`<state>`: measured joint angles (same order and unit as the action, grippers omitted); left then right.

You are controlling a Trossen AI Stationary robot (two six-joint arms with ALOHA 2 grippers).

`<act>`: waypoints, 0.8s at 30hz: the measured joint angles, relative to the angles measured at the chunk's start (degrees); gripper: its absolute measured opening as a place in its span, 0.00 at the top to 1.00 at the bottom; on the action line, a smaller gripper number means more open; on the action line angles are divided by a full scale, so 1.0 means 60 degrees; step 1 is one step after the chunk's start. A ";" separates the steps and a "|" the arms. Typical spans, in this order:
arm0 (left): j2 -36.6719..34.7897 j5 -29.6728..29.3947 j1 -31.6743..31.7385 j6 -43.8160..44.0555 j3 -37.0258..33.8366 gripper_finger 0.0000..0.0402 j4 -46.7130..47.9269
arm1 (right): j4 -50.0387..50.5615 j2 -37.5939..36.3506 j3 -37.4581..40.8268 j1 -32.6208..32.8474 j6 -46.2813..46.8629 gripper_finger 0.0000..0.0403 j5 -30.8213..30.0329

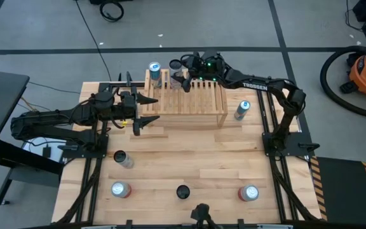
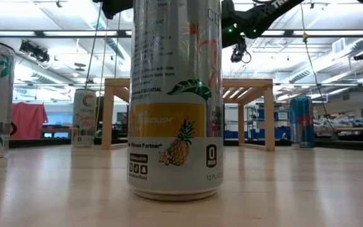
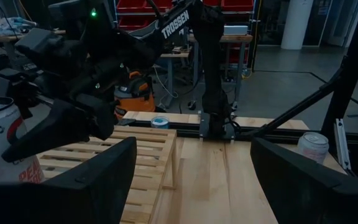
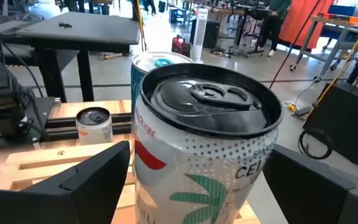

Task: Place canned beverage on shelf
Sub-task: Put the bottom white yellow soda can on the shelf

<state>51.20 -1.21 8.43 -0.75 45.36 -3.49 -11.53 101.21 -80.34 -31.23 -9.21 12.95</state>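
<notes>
High view: shelf at table's far edge.

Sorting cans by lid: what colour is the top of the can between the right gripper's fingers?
Black, on the can; clearest in the right wrist view.

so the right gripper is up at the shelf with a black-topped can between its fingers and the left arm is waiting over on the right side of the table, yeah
Not quite. The right gripper is at the shelf, with the black-topped can between its fingers, but the left arm waits at the table's left side, with the left gripper beside the shelf's left end. The high view shows this.
</notes>
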 joint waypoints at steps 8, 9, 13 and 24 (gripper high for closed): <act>0.0000 -0.0004 0.0004 0.0000 0.0000 0.21 -0.0004 | 0.0167 -0.0532 0.0000 -0.0002 0.0039 0.06 0.0029; 0.0000 -0.0002 0.0004 0.0000 0.0000 0.21 -0.0004 | 0.0280 -0.0691 0.0000 -0.0002 0.0030 0.06 0.0027; 0.0000 -0.0003 0.0004 0.0000 0.0000 0.21 -0.0007 | 0.1071 -0.1454 0.0000 -0.0002 0.0007 0.06 0.0026; 0.0000 0.0000 0.0004 -0.0001 0.0000 0.21 -0.0005 | 0.4778 -0.4081 0.0000 -0.0002 -0.0145 0.06 0.0017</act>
<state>51.20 -1.21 8.45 -0.76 45.36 -3.52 17.14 76.72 -80.34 -31.24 -10.08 13.05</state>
